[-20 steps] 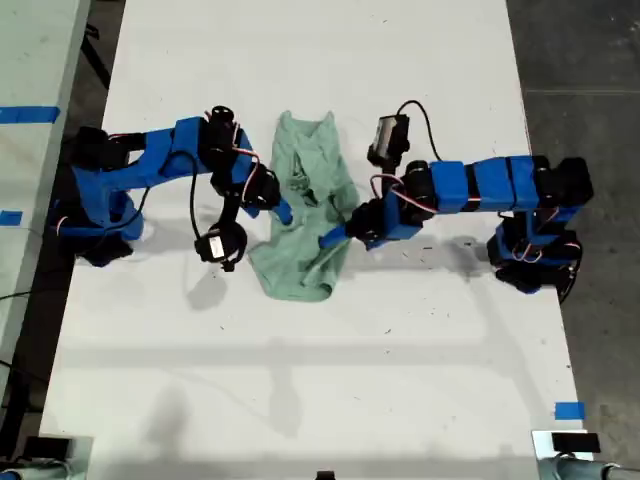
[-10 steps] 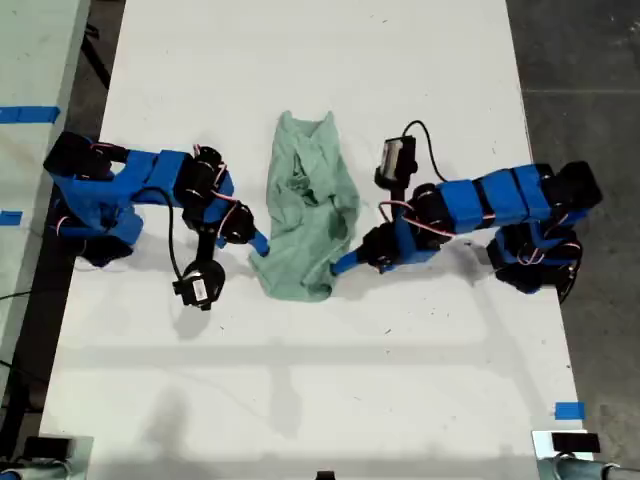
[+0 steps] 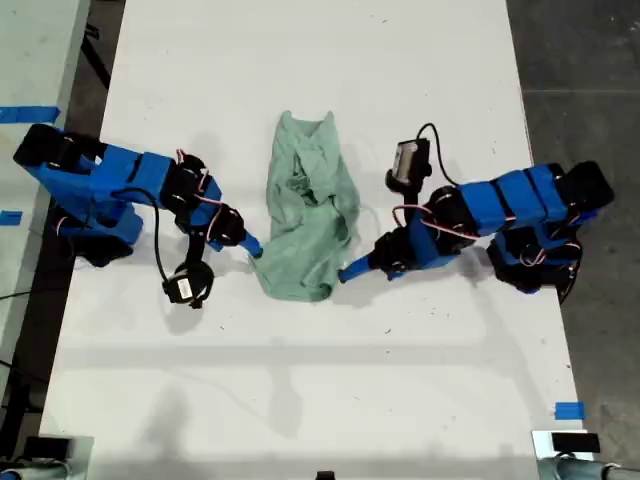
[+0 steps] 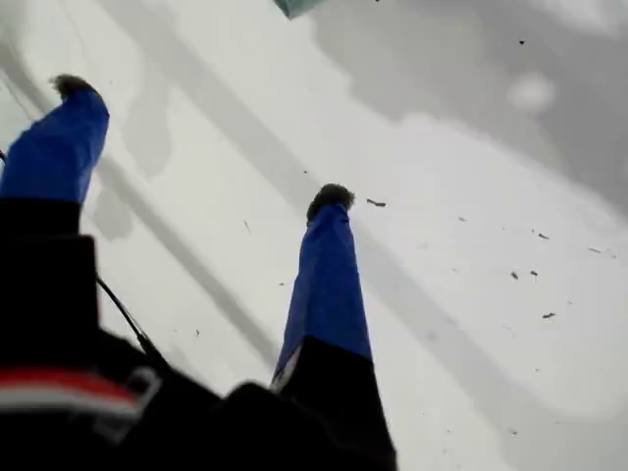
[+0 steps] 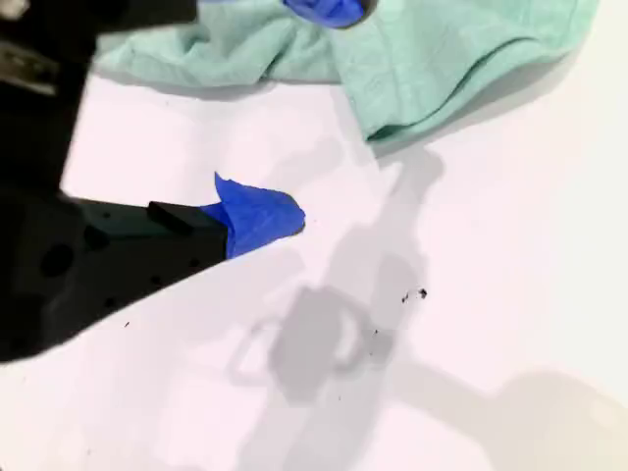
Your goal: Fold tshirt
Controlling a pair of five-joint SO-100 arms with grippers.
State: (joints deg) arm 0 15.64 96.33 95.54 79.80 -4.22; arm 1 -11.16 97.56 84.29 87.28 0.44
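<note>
The pale mint-green tshirt [image 3: 308, 215] lies crumpled in a long narrow heap at the middle of the white table. My first gripper [image 3: 348, 272] is on the arm at the exterior view's right. It hovers just off the shirt's lower right edge, open, its blue fingers [image 4: 329, 285] wide apart over bare table [image 4: 471, 294]; only a scrap of the shirt [image 4: 294, 6] shows there. My second gripper [image 3: 255, 246], on the arm at the exterior view's left, stands open at the shirt's lower left corner. One finger [image 5: 260, 214] is over the table, the other at the cloth [image 5: 461, 49].
The white table [image 3: 300, 380] runs on beyond the shirt on all sides. Blue tape marks [image 3: 568, 410] sit near the exterior view's lower right corner. Dark floor [image 3: 580, 60] borders the table at that view's right, and another surface [image 3: 30, 60] lies at its left.
Both grippers were at the shirt's middle a second ago. They have drawn outward and down the exterior view, letting the cloth go. The shirt's lower part now lies flatter.
</note>
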